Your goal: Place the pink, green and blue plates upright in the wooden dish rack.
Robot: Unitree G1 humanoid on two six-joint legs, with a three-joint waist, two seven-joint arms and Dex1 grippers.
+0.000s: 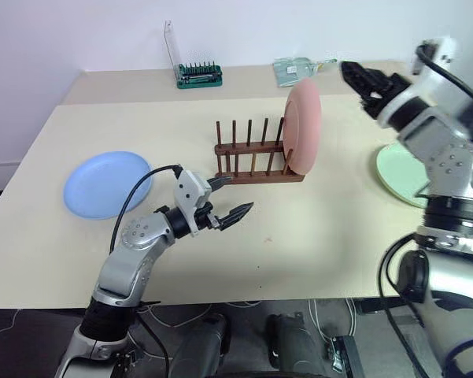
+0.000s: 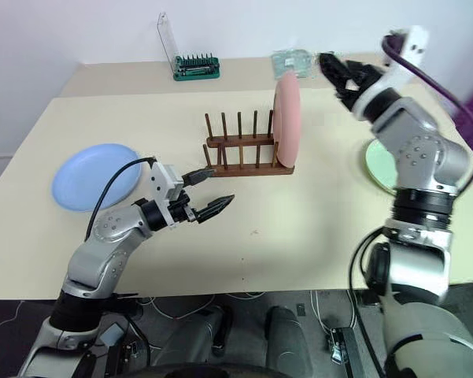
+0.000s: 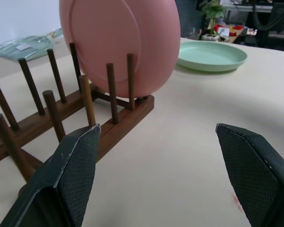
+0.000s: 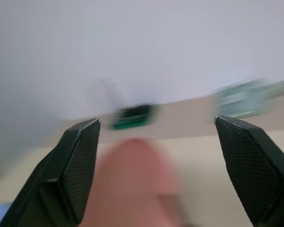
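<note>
On my far left the blue plate (image 1: pixel 107 183) lies flat on the bench (image 1: pixel 299 236), near its left edge and well apart from everything else. Next over, my left gripper (image 1: pixel 227 198) hovers low over the bench, fingers (image 3: pixel 71 175) spread wide w/ nothing between them, pointing toward the near left end of the wooden dish rack (image 1: pixel 256 161). One fingertip is just beside the rack's near rail in the head views; can't tell if it touches. At the back, behind the rack, a green-based tool holder (image 1: pixel 199 75) w/ a clear upright lid sits by the wall.

The rack stands mid-bench, rails running left to right, most pegs bare. The pink plate (image 1: pixel 304 126) stands upright on edge in the rack's right end, held between pegs, leaning slightly. In the left wrist view its rim sits down between the two rails. A clear plastic packet (image 1: pixel 295 69) lies at the back, behind the pink plate.

My right gripper (image 1: pixel 360 79) is up in the air, right of the pink plate's top edge and clear of it, fingers (image 4: pixel 75 165) wide apart and empty. Far right, the green plate (image 1: pixel 401 175) lies flat on the bench, partly hidden by my right arm.
</note>
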